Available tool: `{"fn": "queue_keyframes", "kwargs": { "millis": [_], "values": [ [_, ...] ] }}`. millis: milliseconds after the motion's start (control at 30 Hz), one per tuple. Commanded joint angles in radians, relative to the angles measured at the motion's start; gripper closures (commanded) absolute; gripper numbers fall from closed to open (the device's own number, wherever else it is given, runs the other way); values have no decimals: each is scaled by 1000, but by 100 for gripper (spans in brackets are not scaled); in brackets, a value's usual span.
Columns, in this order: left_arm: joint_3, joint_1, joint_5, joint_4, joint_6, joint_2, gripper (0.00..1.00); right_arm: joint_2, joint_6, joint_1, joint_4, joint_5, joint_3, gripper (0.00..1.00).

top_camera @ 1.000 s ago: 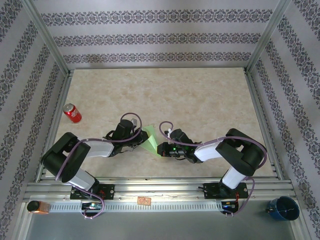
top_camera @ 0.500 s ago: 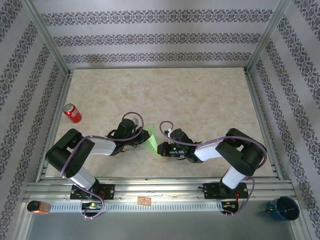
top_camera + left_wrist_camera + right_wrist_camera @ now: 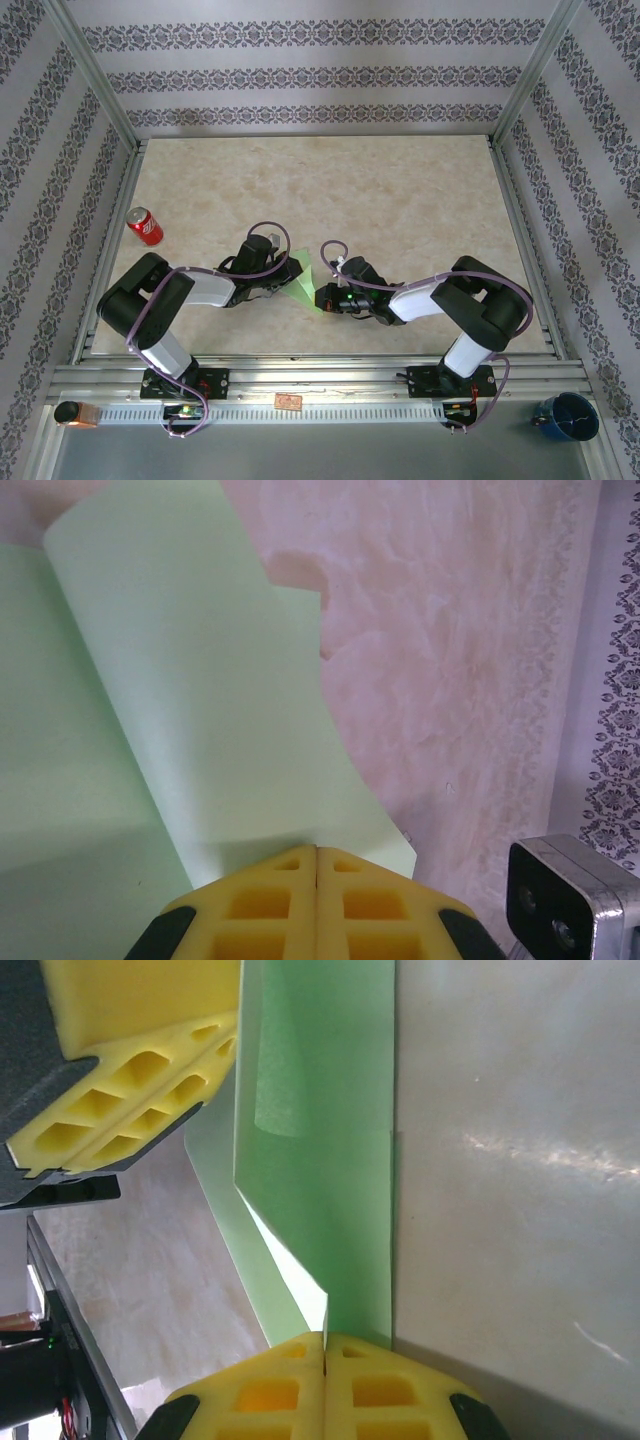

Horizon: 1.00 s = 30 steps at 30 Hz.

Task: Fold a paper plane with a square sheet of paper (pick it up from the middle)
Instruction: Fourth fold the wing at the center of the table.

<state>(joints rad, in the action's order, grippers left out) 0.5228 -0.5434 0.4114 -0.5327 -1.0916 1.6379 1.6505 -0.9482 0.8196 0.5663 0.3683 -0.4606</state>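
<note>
The left arm has drawn its elbow in over the last second, and the left tool (image 3: pixel 316 858) stays pinched shut on one edge of the square sheet of paper (image 3: pixel 303 280). The right tool (image 3: pixel 326 1345) is clamped shut on the opposite edge, with a folded flap standing up. The sheet sits between them at the table's (image 3: pixel 420 190) near middle, so I'd say a crease is being lined up. The top is marbled beige, a red can (image 3: pixel 145 226) lies far left, and patterned wallpaper runs all round.
</note>
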Motion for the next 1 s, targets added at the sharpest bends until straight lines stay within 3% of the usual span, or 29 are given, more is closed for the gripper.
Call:
{"fn": "queue_keyframes", "kwargs": {
  "millis": [0,633,967],
  "values": [
    [15,-10,0,-14,7,12,96,22,-10,-13,-30,0,23,98],
    [22,-11,-47,42,27,-19,86,71,-111,-37,16,55,19,99],
    [6,-11,-19,83,56,-72,89,83,-132,-43,17,55,23,99]
  ]
}}
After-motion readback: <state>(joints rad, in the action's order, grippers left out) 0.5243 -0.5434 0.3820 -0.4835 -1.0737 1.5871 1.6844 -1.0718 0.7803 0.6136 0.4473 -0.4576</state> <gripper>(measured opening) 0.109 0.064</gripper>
